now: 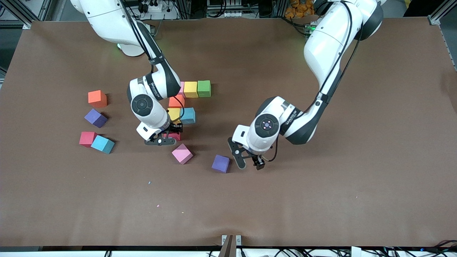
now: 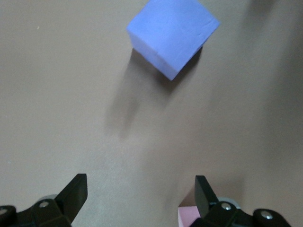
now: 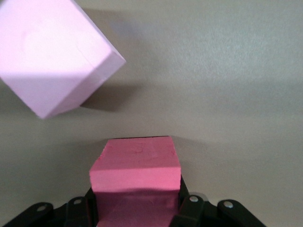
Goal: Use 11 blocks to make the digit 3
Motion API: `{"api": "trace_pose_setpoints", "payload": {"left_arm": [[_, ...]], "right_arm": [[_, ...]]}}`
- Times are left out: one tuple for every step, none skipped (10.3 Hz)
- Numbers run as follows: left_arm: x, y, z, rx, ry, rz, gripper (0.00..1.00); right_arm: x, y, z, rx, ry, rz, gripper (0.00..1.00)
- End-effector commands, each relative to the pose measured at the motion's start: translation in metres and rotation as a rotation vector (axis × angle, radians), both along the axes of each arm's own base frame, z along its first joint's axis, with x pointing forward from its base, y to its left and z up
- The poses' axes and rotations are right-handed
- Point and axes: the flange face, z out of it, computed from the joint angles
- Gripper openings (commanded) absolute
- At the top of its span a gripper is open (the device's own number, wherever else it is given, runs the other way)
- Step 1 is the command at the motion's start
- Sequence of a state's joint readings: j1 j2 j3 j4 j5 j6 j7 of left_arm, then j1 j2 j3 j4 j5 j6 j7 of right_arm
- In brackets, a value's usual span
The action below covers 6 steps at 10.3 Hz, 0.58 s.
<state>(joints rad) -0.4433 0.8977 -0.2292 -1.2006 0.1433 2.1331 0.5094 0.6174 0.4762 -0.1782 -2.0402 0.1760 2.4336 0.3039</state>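
The partial digit 3 has a row of pink (image 1: 181, 88), yellow (image 1: 190, 89) and green (image 1: 204, 88) blocks. An orange block (image 1: 176, 101) joins it to a yellow (image 1: 174, 114) and a light blue block (image 1: 188, 115). My right gripper (image 1: 167, 137) (image 3: 136, 203) is shut on a red block (image 1: 175, 136) (image 3: 136, 165), low beside that yellow block on its front-camera side. A loose pink block (image 1: 182, 154) (image 3: 52, 56) lies tilted just past it. My left gripper (image 1: 250, 161) (image 2: 141, 189) hangs open and empty beside a purple block (image 1: 220, 163) (image 2: 173, 35).
Toward the right arm's end of the table lie loose orange (image 1: 97, 98), purple (image 1: 95, 118), red (image 1: 87, 139) and light blue (image 1: 103, 144) blocks. The brown table (image 1: 321, 200) stretches wide toward the front camera and the left arm's end.
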Motion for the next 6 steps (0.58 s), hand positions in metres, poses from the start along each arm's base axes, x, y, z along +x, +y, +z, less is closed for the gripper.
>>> {"api": "trace_pose_setpoints", "payload": {"left_arm": [[-0.004,0.001,-0.001,-0.008,0.027,0.013,1.0],[-0.005,-0.001,-0.008,-0.019,0.045,0.022,1.0],[-0.008,-0.006,-0.01,-0.039,0.058,0.026,1.0],[-0.01,-0.011,-0.014,-0.069,0.068,0.051,1.0],[-0.025,-0.033,-0.014,-0.107,0.102,0.084,1.0],[-0.03,-0.043,-0.013,-0.125,0.095,0.13,1.0]], "right_arm": [[-0.007,0.004,-0.003,0.004,0.008,-0.036,0.15],[-0.01,0.009,-0.003,0.0,0.013,-0.047,0.15],[-0.013,0.012,-0.004,-0.003,0.018,-0.05,0.15],[-0.016,0.011,-0.007,-0.008,0.025,-0.06,0.15],[-0.017,0.012,-0.007,-0.008,0.026,-0.057,0.15],[-0.018,0.012,-0.007,-0.009,0.029,-0.057,0.15]]}}
